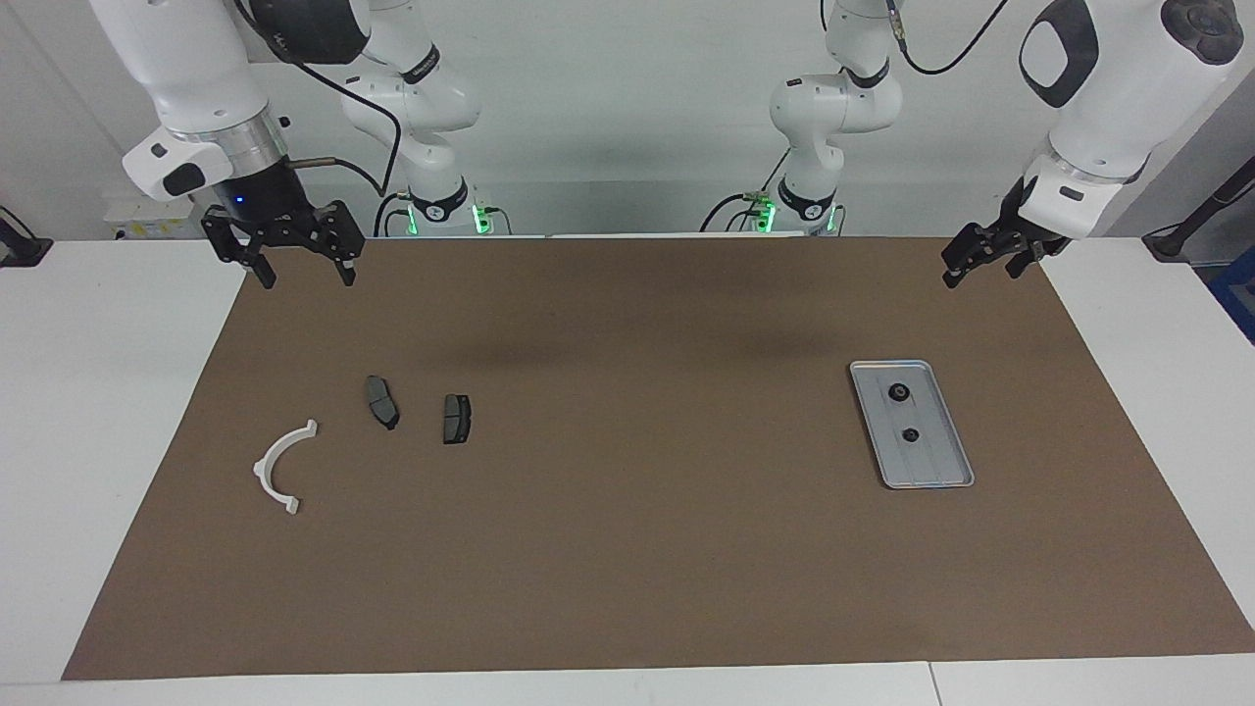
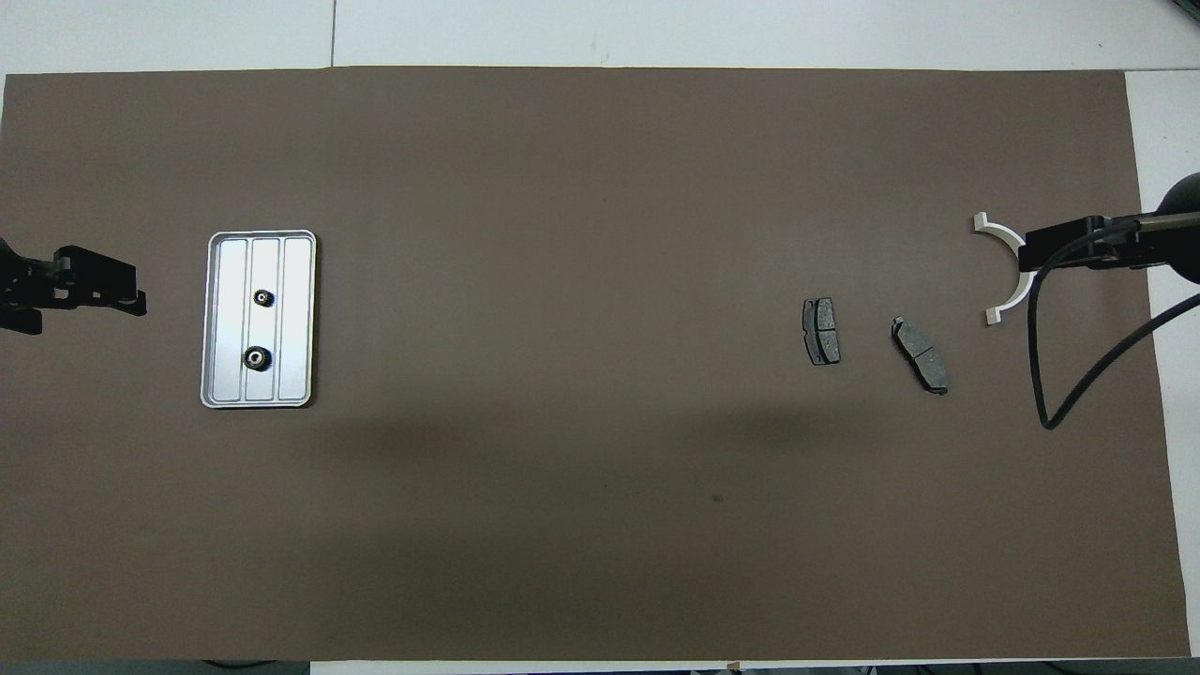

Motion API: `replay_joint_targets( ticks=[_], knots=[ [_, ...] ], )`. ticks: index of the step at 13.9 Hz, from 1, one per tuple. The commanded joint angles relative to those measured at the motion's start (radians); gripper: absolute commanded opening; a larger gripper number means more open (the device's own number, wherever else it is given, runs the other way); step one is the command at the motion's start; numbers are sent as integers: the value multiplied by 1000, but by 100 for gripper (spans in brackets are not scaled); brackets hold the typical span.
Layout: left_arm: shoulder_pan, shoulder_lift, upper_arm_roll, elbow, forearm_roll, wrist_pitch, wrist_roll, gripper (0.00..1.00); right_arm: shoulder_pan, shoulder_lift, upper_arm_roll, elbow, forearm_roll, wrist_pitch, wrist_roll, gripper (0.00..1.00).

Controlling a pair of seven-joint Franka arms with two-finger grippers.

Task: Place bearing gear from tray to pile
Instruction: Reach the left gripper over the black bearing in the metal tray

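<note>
on the desk [image 1: 627, 588], toward the left arm's edge, the tray [image 1: 936, 469] holds two bearing gears [image 1: 898, 392], the pile [image 1: 382, 402] lies toward the right arm's edge, and the left tool [image 1: 980, 263] and right tool [image 1: 306, 273] hang wide open, empty.

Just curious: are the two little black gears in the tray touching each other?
Apart. The overhead view shows bare tray between one gear and the other gear.
</note>
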Motion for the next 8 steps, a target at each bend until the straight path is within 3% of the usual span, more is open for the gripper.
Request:
replay_joint_targets(
  ticks=[1, 8],
  knots=[
    [4, -22, -1, -14, 7, -7, 16, 100, -5, -7, 3, -10, 6, 7, -33, 100],
    [5, -23, 0, -16, 7, -16, 4, 100, -5, -7, 3, -10, 6, 4, -33, 100]
  ],
)
